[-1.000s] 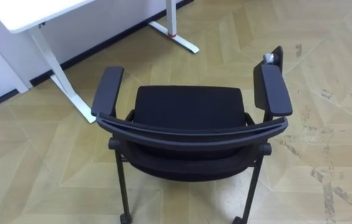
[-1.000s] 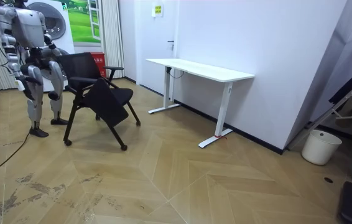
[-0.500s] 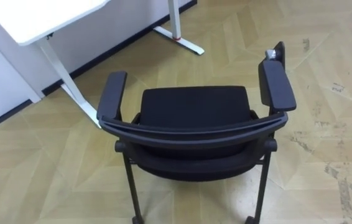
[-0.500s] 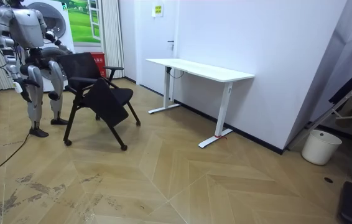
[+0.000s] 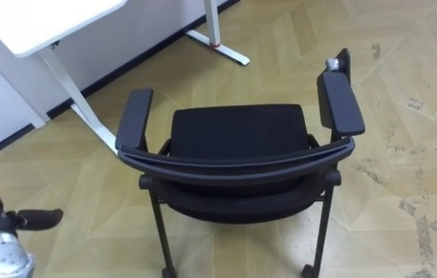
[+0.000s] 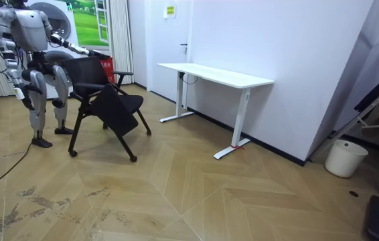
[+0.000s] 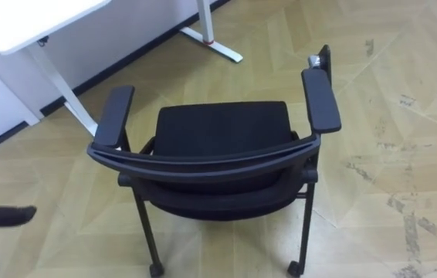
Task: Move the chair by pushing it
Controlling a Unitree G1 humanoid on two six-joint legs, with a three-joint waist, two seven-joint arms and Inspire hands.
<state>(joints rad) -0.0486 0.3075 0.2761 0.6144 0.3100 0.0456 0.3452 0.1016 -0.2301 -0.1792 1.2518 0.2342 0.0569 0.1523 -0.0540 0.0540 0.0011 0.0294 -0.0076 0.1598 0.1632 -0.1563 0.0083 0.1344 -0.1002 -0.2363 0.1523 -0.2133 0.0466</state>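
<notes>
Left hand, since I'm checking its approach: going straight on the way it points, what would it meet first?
The left hand points rightward at the chair; likely its backrest first, though depth is unclear.

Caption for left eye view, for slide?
Black chair from behind, white desk beyond it, left hand at lower left.

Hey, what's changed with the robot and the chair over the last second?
The left robot hand has risen into the eye view's lower left, fingers straight, reaching toward the chair without touching it. The chair and the white desk stayed put.
</notes>
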